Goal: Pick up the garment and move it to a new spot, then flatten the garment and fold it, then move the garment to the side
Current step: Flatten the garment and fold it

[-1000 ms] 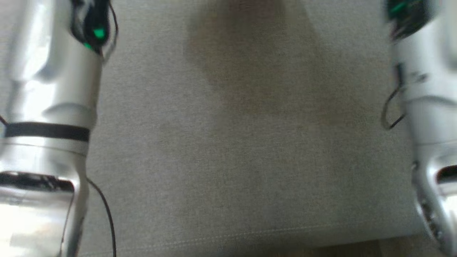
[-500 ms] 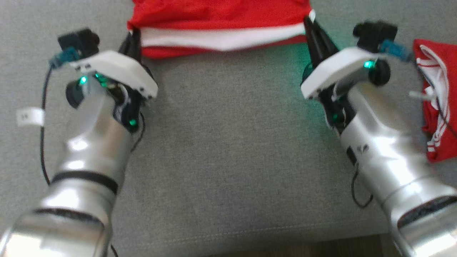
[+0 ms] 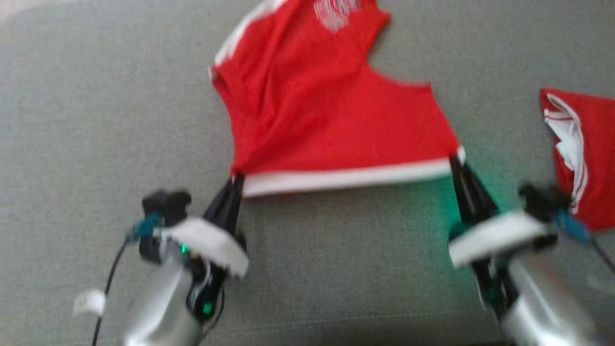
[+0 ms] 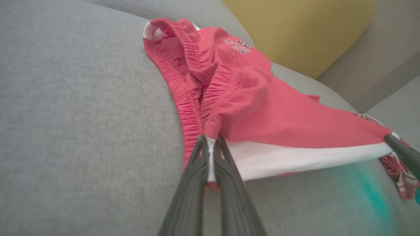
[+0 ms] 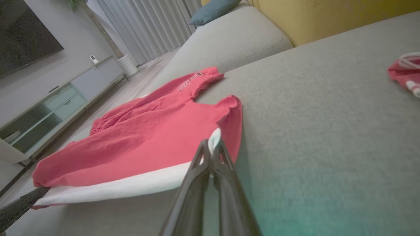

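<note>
The garment is a pair of red shorts with a white stripe down each side, spread on the grey sofa seat. My left gripper is shut on the left end of the near stripe. My right gripper is shut on its right end, and the stripe stretches taut between them. In the left wrist view the left gripper pinches the white band of the garment, whose elastic waistband lies bunched beyond. The right wrist view has the right gripper closed on the white corner of the garment.
A second red and white garment lies folded at the right of the seat, close to my right arm. A yellow back cushion stands behind. The seat's front edge runs just below my wrists.
My grippers have drawn the garment down and towards me. Both grippers stay shut on the ends of the stripe, and much more of the garment is in view than half a second ago.
</note>
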